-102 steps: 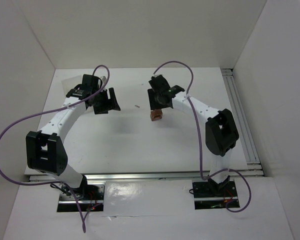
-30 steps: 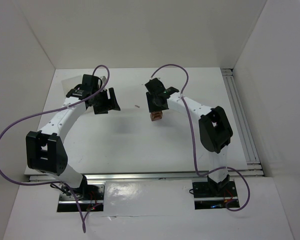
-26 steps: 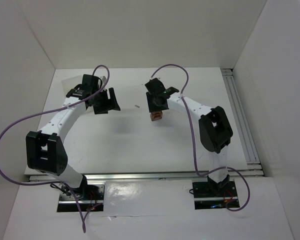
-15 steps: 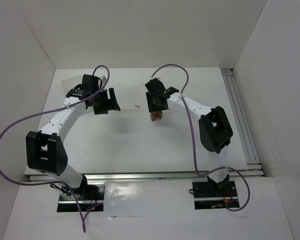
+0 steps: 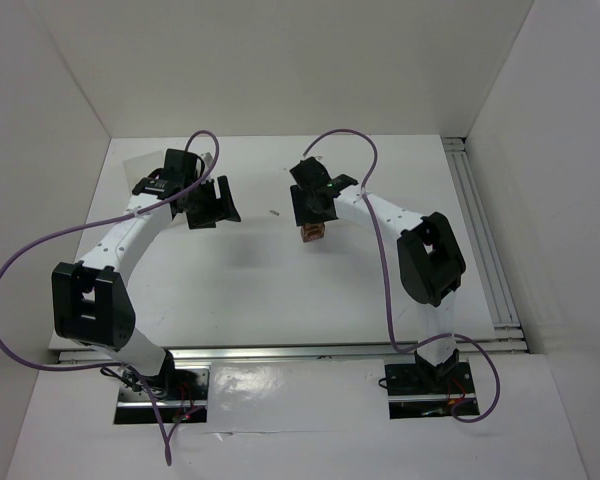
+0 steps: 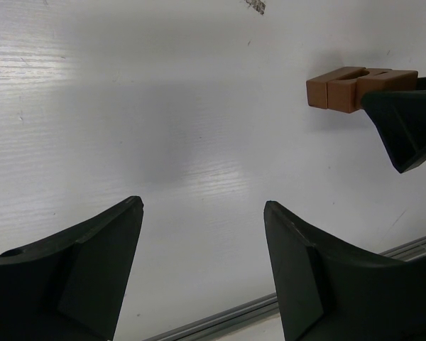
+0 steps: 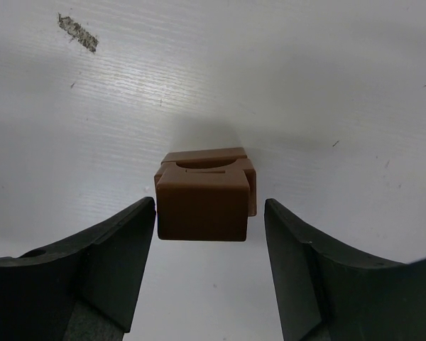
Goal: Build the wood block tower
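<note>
The tower fills nearly all the gap of the right claw, leaving only a thin slit beside one finger. The left claw stands well apart, wide-spread over bare tabletop. Between the two claws lies a tiny pale sliver. The tabletop's near half lies free save for the arms reaching over it. White walls close three sides; a rail lines the right edge.

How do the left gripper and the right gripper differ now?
The left gripper hangs over bare table with nothing in it; the right gripper straddles the tower. The left gripper looks spread a little wider than the right gripper. Both are open and grip nothing.
</note>
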Motion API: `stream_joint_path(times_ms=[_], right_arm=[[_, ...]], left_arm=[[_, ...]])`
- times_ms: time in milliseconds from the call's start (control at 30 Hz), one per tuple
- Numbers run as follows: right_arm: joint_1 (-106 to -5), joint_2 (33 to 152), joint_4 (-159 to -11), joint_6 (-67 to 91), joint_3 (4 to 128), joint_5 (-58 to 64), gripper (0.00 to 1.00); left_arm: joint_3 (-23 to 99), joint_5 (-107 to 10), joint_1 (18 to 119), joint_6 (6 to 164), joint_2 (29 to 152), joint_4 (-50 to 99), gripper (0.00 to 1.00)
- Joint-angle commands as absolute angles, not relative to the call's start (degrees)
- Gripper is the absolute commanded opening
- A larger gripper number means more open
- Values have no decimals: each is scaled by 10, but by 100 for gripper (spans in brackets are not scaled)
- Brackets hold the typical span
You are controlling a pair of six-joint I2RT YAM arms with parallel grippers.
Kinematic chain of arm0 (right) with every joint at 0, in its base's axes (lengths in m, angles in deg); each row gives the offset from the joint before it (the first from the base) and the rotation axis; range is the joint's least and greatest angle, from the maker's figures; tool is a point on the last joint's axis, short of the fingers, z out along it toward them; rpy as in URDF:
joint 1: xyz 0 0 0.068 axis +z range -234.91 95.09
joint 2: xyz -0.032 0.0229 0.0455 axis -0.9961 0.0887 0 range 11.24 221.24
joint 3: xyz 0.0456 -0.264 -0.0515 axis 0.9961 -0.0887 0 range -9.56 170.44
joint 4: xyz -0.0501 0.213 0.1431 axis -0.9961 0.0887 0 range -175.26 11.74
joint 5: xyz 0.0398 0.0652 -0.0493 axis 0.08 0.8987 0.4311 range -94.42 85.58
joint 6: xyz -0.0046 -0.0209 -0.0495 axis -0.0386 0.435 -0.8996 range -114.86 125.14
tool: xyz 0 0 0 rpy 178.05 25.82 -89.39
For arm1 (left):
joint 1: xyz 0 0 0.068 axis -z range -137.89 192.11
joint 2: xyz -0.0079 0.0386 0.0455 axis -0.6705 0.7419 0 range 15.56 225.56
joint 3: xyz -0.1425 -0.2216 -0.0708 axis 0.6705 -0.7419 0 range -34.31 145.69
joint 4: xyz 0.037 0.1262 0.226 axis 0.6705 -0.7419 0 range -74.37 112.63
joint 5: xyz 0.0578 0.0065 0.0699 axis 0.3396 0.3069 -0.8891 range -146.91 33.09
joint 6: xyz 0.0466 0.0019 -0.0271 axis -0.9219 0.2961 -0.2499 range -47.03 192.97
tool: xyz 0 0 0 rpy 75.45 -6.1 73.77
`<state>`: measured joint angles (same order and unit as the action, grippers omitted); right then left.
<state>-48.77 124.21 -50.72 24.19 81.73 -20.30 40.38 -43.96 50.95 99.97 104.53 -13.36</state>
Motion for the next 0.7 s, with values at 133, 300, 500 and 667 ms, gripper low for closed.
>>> stream_joint_path(times_ms=[133,300,500,667], right_arm=[[-483,1225,-496,244,825,-220,83],[-483,1231,-496,244,861,-230,96],[-522,1300,-502,239,963,-220,96],[-547,1411,-491,252,1067,-215,87]], left_arm=[[416,-430,512,992,1030,-134,81],[416,-430,512,992,1030,-134,81],[416,-441,512,992,1030,-134,81],[416,-446,512,992,1037,-134,81]])
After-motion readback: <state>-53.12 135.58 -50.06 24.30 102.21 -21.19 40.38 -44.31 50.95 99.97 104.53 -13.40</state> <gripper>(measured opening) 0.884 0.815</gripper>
